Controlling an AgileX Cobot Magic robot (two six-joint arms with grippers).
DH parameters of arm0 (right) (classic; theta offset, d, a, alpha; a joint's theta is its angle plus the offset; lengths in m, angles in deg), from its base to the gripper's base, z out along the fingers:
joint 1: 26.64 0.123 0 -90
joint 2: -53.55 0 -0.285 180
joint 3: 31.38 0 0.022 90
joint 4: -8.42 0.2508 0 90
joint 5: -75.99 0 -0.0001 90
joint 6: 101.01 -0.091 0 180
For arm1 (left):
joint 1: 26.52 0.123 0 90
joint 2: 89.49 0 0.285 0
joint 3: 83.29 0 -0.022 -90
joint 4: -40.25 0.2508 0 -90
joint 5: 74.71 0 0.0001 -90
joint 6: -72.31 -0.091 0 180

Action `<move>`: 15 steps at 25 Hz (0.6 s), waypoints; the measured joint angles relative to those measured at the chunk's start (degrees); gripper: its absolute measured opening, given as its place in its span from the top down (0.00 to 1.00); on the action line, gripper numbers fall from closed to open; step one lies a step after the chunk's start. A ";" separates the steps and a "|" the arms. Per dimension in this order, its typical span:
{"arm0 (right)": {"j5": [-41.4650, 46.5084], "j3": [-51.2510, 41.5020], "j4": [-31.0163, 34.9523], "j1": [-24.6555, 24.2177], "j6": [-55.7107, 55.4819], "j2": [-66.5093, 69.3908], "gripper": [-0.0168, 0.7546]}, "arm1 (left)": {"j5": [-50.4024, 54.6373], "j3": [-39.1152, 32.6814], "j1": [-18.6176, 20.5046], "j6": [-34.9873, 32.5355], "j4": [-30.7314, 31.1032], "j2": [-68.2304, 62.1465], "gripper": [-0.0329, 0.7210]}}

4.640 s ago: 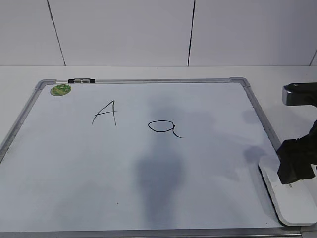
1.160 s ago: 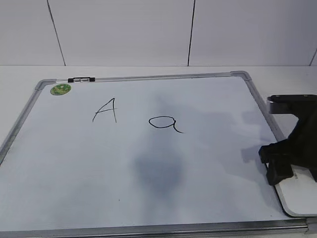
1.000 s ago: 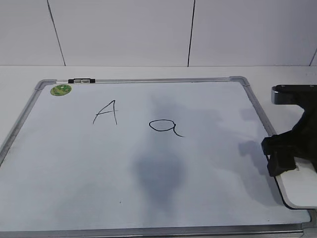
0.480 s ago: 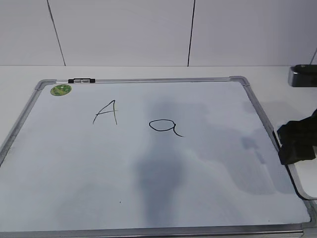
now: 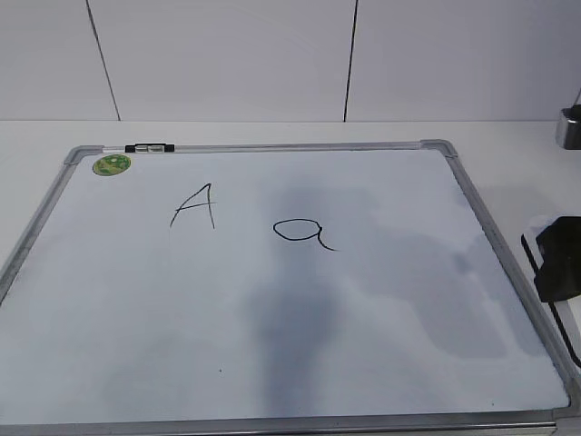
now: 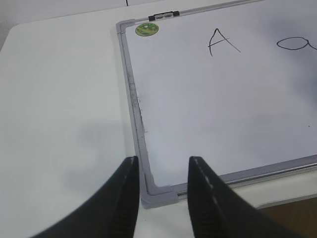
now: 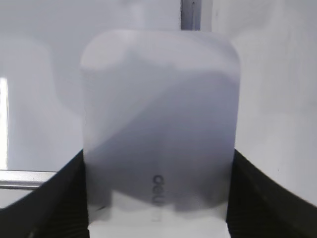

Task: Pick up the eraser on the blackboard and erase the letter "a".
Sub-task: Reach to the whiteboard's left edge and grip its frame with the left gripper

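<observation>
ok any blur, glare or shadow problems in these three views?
Exterior view: sharp, a broad soft shadow on the blackboard below the letter "a". Left wrist view: clear, no glare. Right wrist view: the eraser fills the frame, soft-focused, half shaded.

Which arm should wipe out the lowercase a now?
Right. Its gripper already straddles the eraser beside the blackboard. The left gripper hovers empty over the opposite corner, far from the letter "a".

A white desk runs back to a white panelled wall at 12 o'clock, crossed by thin dark seams.
</observation>
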 joint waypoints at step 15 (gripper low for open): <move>-1.25 0.00 -0.20 0.00 0.14 0.00 0.29 | -10.83 0.88 0.00 0.00 -4.73 -3.25 0.57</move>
